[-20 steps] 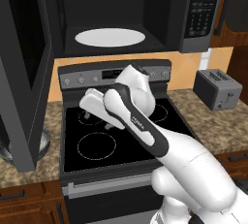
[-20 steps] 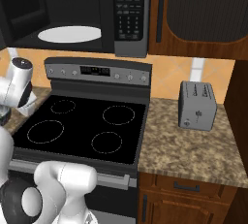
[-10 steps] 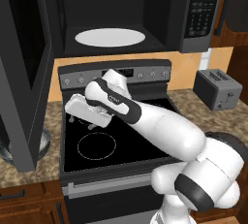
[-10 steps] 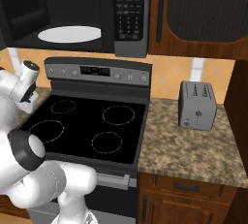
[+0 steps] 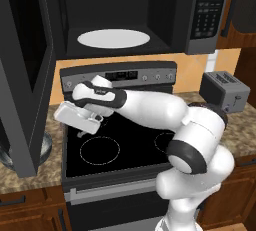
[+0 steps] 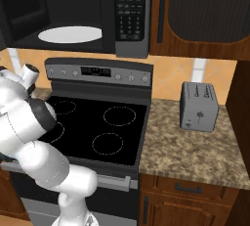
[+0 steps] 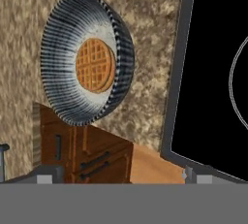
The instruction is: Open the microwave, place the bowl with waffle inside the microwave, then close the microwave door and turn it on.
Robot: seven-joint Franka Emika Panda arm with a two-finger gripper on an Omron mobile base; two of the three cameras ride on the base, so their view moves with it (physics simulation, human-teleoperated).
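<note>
The microwave (image 5: 125, 15) (image 6: 73, 10) hangs over the stove, its white turntable (image 5: 114, 38) bare. The microwave door (image 5: 25, 65) stands swung wide to the left. In the hand view the streaked blue-grey bowl (image 7: 85, 58) sits on the speckled counter left of the stove, holding the golden waffle (image 7: 95, 65). In the left base view the bowl's rim (image 5: 46, 144) peeks from behind the door's lower edge. My gripper (image 5: 86, 126) (image 7: 94, 170) hovers open above the stove's left edge, just right of the bowl and apart from it, with nothing between its fingers.
The black glass stove top (image 5: 125, 140) (image 6: 97, 127) lies below the arm. A grey toaster (image 5: 225, 91) (image 6: 197, 106) stands on the right counter. The button panel (image 6: 131, 14) is at the microwave's right. Wooden cabinets (image 6: 205, 10) flank it. The open door crowds the space above the bowl.
The arm has swung left and down, carrying the hand from over the stove's back-left burner toward the stove's left edge near the bowl. The jaws stayed wide.
</note>
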